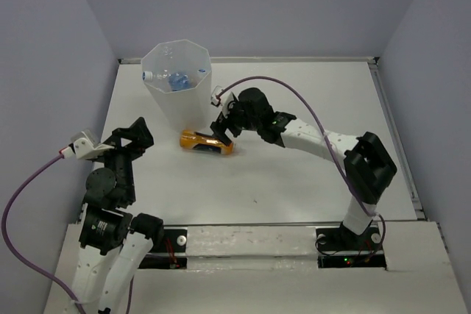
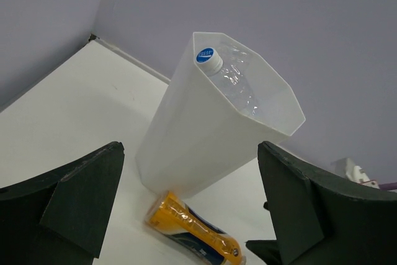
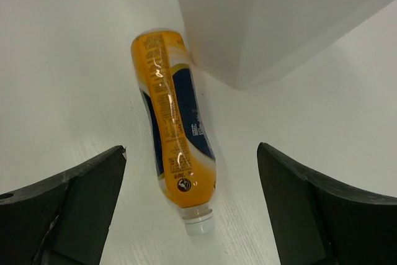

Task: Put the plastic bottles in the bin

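Orange bottle — the one plastic bottle seen outside the bin, and by the look of things the next to go in.

Nearest, at the left: left jaws spread wide and empty, held above the counter, aimed toward the bin.

Mid-counter: lies on its side, neck to the right, flat end to the left and close against the foot of the bin — touching or just beside, cannot tell. Right jaws spread wide above the neck end, one finger on either side of it in the wrist view, not closed on anything.

Likely light and thin-walled, so liable to dent under a hard squeeze; hard to tell whether full. Glossy label film, probably slippery. Round, so apt to roll if nudged from one side. Best taken across the body at the slight waist under the dark label, not at the narrow neck, and squarely from both sides at once. Little room at the flat end beside the bin wall.

Farthest: bin, tall, white, faceted, upright. Holds a clear bottle with a blue label, capped end resting up against the left rim.
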